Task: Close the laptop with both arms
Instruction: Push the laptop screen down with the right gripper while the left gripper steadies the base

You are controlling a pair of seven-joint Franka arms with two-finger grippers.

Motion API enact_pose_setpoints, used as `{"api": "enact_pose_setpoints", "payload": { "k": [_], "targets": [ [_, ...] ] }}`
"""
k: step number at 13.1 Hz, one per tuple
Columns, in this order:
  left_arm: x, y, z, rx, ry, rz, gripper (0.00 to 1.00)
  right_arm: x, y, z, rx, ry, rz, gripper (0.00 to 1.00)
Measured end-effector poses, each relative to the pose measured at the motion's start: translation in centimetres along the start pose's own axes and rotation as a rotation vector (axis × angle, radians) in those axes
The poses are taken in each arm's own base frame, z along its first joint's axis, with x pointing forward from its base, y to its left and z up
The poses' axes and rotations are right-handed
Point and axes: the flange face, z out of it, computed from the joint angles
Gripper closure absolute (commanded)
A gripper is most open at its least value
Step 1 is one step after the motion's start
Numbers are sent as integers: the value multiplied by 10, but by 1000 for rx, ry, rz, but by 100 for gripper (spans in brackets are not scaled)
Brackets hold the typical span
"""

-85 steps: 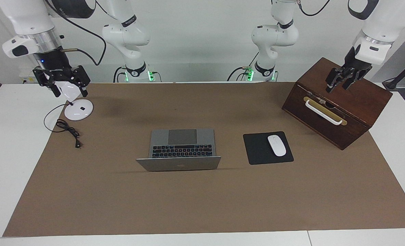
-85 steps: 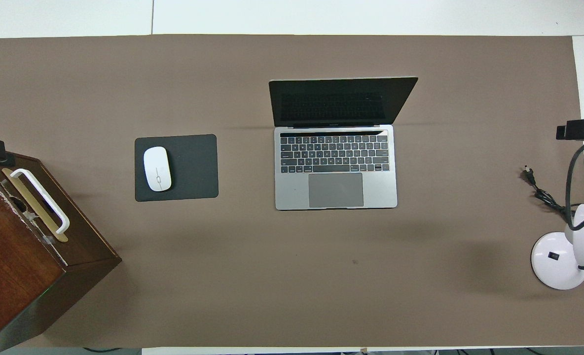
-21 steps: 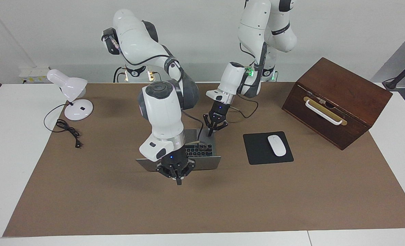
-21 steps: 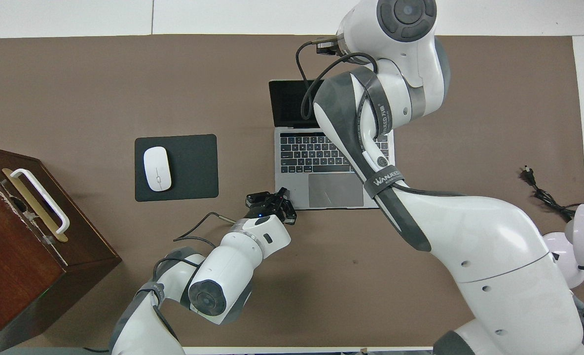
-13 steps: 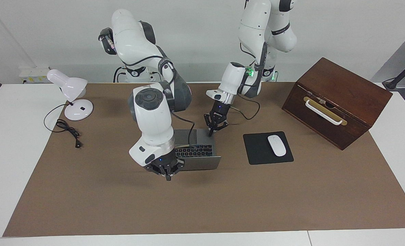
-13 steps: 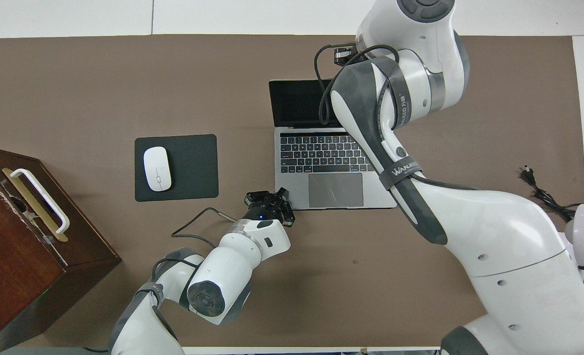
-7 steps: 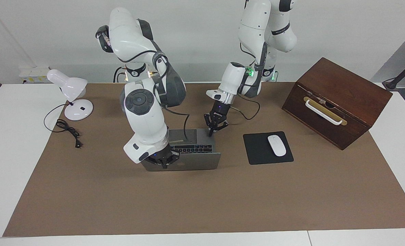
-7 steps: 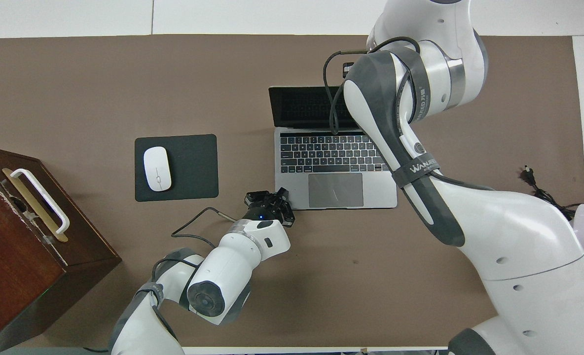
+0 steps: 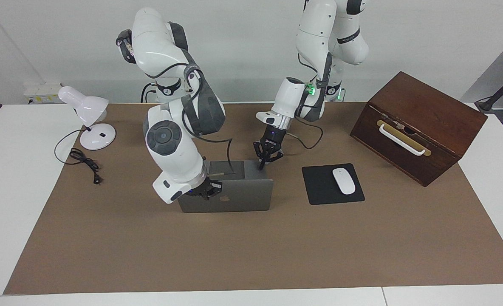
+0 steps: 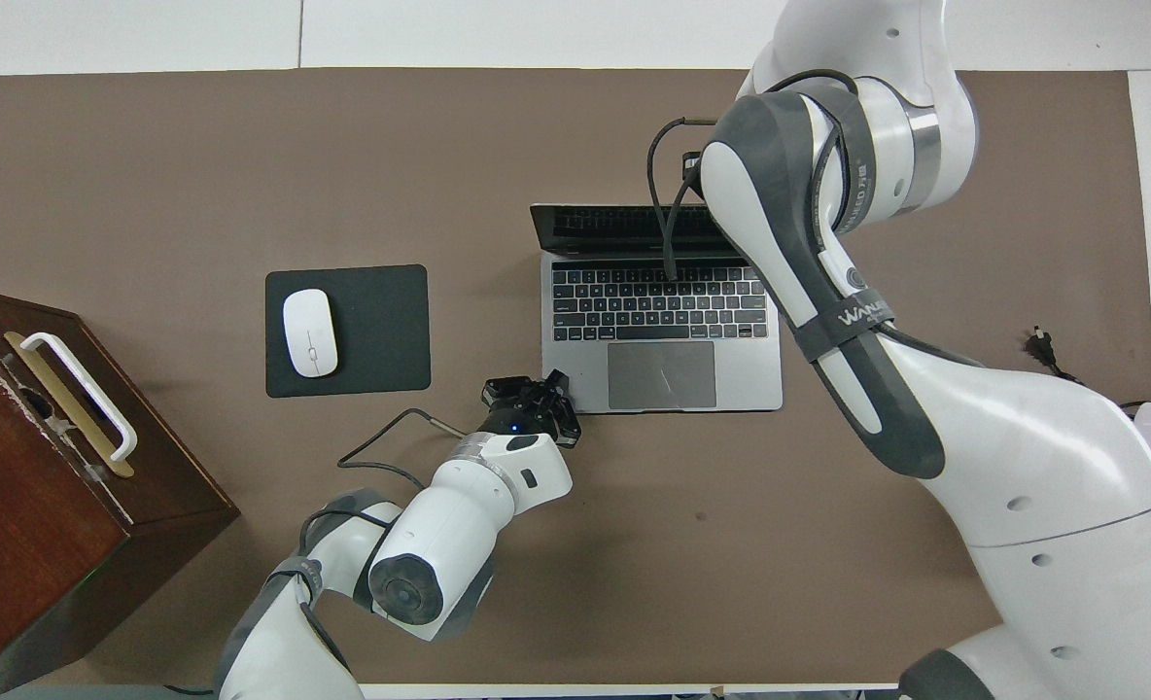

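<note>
The silver-grey laptop (image 9: pixel 243 197) stands half open in the middle of the brown mat, its lid near upright and the dark apple logo facing the facing view. Its keyboard and trackpad show in the overhead view (image 10: pixel 663 331). My right gripper (image 9: pixel 209 191), fingers together, presses against the outside of the lid near the corner toward the right arm's end; in the overhead view its own arm hides it. My left gripper (image 9: pixel 261 165) is shut with its tip down on the base's corner nearest the robots, toward the left arm's end; it also shows in the overhead view (image 10: pixel 551 387).
A black mouse pad (image 9: pixel 319 187) with a white mouse (image 9: pixel 343 180) lies beside the laptop toward the left arm's end. A brown wooden box (image 9: pixel 419 125) with a white handle stands at that end. A white desk lamp (image 9: pixel 91 123) and its cable (image 9: pixel 86 163) are at the right arm's end.
My right gripper has swung from above the mat onto the back of the lid and pushed it up toward the robots, from leaning far back to near upright. My left gripper has come down from above the wooden box onto the base corner.
</note>
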Motion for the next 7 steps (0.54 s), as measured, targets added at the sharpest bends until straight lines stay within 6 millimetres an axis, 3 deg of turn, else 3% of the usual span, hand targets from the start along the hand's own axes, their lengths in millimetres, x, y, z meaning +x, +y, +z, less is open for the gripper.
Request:
{"api": "enact_pose_setpoints", "payload": {
  "k": [7],
  "targets": [
    [0, 0, 0, 0, 1, 1, 100, -15, 1, 55, -46, -145, 2, 100]
  ]
}}
